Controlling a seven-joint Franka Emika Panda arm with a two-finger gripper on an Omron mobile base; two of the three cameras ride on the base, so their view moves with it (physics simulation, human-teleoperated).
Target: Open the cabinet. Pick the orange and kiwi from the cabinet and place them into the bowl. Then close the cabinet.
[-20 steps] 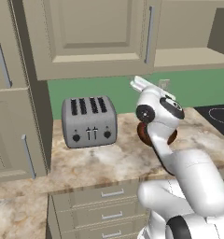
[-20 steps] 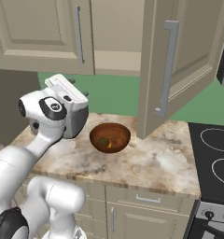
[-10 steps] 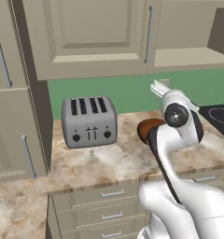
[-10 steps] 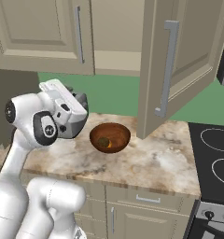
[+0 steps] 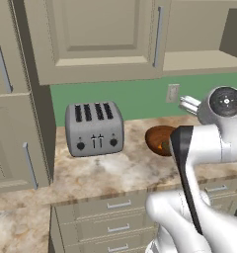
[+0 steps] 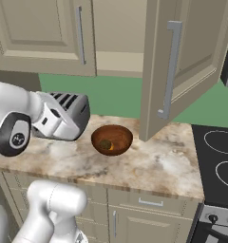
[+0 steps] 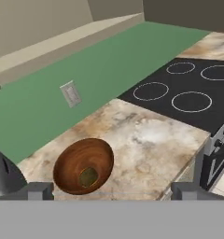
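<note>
The reddish-brown bowl (image 6: 112,139) (image 7: 83,165) (image 5: 157,140) stands on the counter under the cabinet (image 6: 40,38) (image 5: 100,34). The cabinet's right door (image 6: 182,61) is swung open and its left door is shut. The brown-green kiwi (image 7: 89,177) (image 6: 105,144) lies in the bowl. A small orange glint sits beside it in the right base view, too small to name as the orange. My gripper (image 7: 114,191) hangs open and empty above the counter left of the bowl, in front of the toaster, with both fingertips (image 7: 39,190) wide apart.
A silver four-slot toaster (image 5: 93,128) stands left of the bowl. A black stovetop (image 7: 188,88) (image 6: 220,156) lies to the right. A wall outlet (image 7: 70,94) sits on the green backsplash. The open door overhangs the counter right of the bowl. My arm (image 5: 199,148) covers part of the bowl.
The arm has swung and the hand has dropped lower, back from the wall toward my base. The jaws stay open. Bowl, fruit and cabinet doors have not moved.
</note>
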